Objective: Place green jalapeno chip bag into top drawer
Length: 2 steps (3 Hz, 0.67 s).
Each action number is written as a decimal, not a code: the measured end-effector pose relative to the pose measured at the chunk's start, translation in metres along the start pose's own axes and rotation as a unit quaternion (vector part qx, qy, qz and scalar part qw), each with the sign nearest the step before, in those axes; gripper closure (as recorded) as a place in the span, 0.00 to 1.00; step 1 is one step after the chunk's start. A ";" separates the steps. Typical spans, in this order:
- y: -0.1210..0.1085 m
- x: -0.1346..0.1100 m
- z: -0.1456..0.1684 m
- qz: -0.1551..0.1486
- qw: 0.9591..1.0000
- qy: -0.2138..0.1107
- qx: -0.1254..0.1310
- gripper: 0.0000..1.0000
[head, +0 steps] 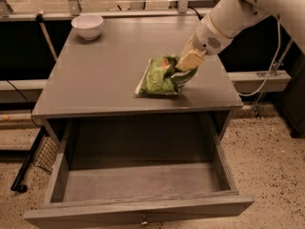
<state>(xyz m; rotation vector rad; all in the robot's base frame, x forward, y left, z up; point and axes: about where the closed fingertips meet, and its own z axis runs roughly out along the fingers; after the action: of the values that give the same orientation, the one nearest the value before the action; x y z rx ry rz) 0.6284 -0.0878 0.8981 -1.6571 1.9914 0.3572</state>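
Grey table [105,80]: white bowl [87,26] back-left, green jalapeno chip bag [159,78] right, gripper [188,63] gripping it

The chip bag [157,78] is lying on the surface [105,75], right of centre and towards the front edge. The gripper [183,66] is coming down from the right rear and is pinching the bag's upper right end, which is sitting a little off the surface. A bowl [87,26] is standing at the rear left corner, well apart from the bag. Under the surface, the top drawer [143,182] is standing pulled out towards the front, below and in front of the bag.
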 end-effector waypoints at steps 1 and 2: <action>0.034 -0.001 -0.038 -0.027 0.999 -0.025 0.003 1.00; 0.074 0.009 -0.067 -0.048 0.998 -0.047 -0.018 1.00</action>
<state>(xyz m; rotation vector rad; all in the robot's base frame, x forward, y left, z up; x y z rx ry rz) 0.5412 -0.1136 0.9397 -1.7189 1.8399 0.4284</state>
